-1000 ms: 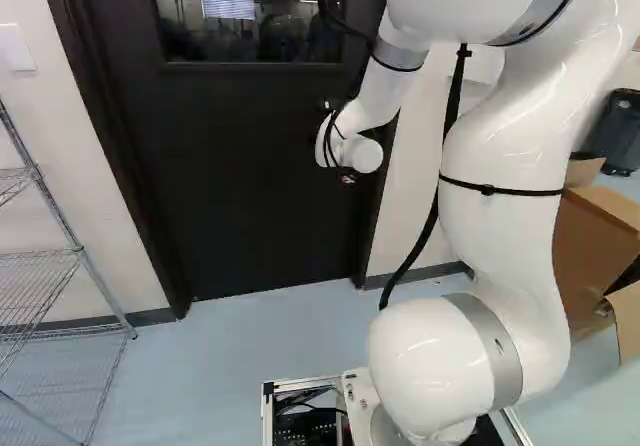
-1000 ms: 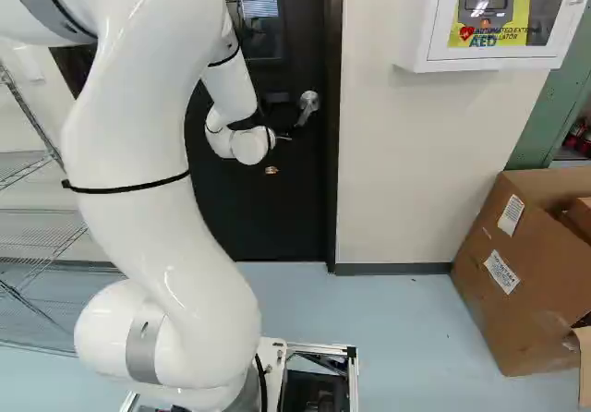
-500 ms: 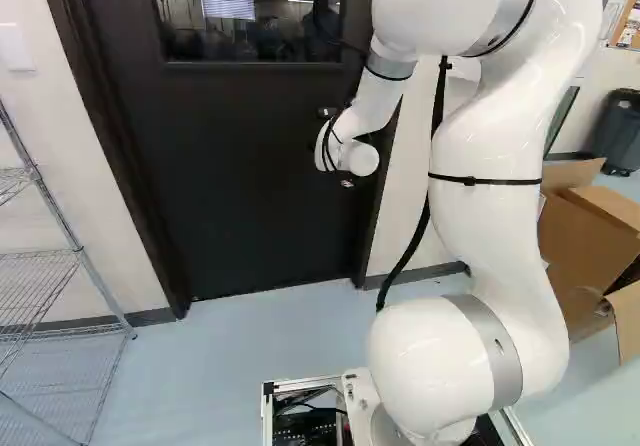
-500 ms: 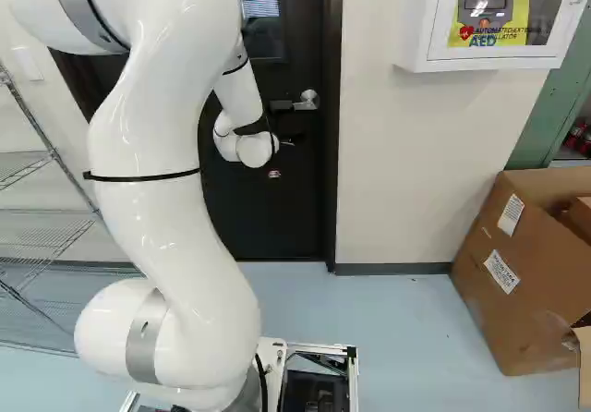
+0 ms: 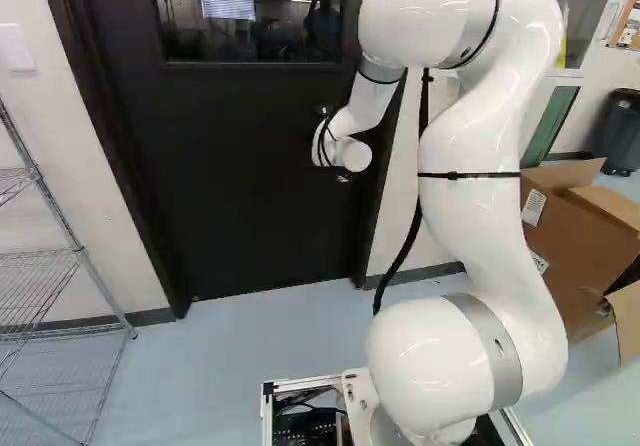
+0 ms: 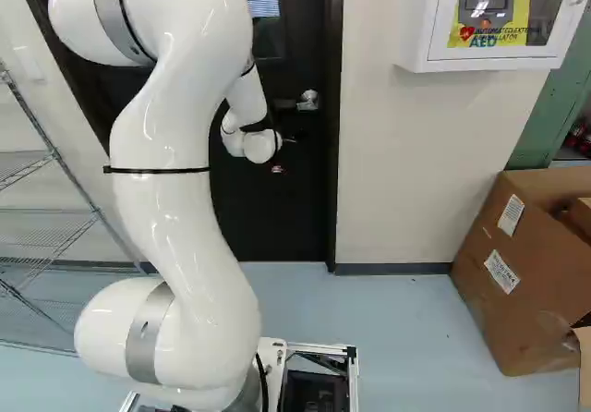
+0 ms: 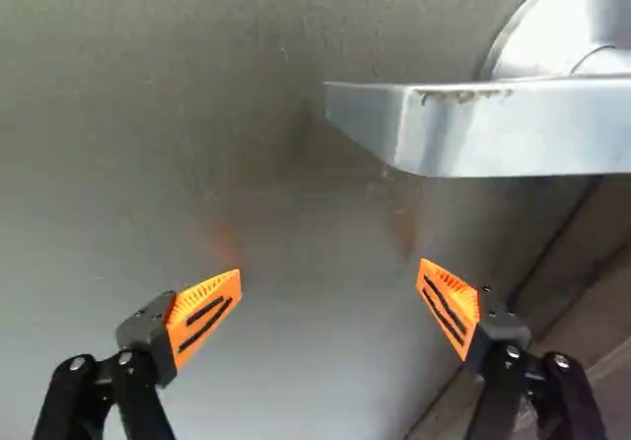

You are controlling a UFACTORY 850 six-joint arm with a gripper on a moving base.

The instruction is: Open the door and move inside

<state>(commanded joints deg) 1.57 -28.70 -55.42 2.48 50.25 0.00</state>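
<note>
The door [image 5: 240,176] stands shut in its frame [image 6: 333,181], reaching from nearly twelve o'clock round past nine in the left base view, with a dark window [image 5: 250,16] near its eleven o'clock. In the right base view, the gripper [image 6: 280,165] lies at about seven o'clock from the lever handle [image 7: 493,129]. In the wrist view the gripper [image 7: 330,280] is spread wide open, orange pads [image 7: 205,312] well apart and nothing between them. Taking twelve o'clock as the way the fingers point, the handle's free end sits at half past twelve, near the fingers but not touching them, and its round plate [image 7: 552,26] between one and two; the frame runs from three to five. The wire shelf rack [image 5: 60,266] is at eight to nine o'clock in the left base view. In the right base view, a white wall cabinet [image 6: 429,24] hangs near two o'clock, above a cardboard box [image 6: 471,273] towards four
</note>
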